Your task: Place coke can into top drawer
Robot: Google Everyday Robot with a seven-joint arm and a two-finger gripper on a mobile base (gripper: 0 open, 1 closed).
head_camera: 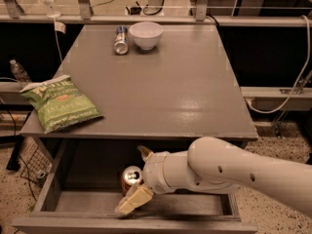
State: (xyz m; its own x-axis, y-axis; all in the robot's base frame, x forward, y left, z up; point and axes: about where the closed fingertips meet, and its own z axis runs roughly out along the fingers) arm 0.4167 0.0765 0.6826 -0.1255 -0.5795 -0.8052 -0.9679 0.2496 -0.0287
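The red coke can (128, 178), silver top up, stands upright inside the open grey top drawer (53, 191) under the table, towards its left half. My gripper (139, 177) reaches into the drawer from the right, and the can sits between its fingers. One tan fingertip (132, 202) is in front of the can and the other (145, 153) is behind it. The fingers are spread apart wider than the can. My white arm (229, 172) covers the drawer's right half.
On the grey table (175, 91) lie a green chip bag (59, 104) at the left edge, a silver-and-blue can (120, 39) on its side and a white bowl (146, 34) at the back. A water bottle (18, 72) stands off to the left.
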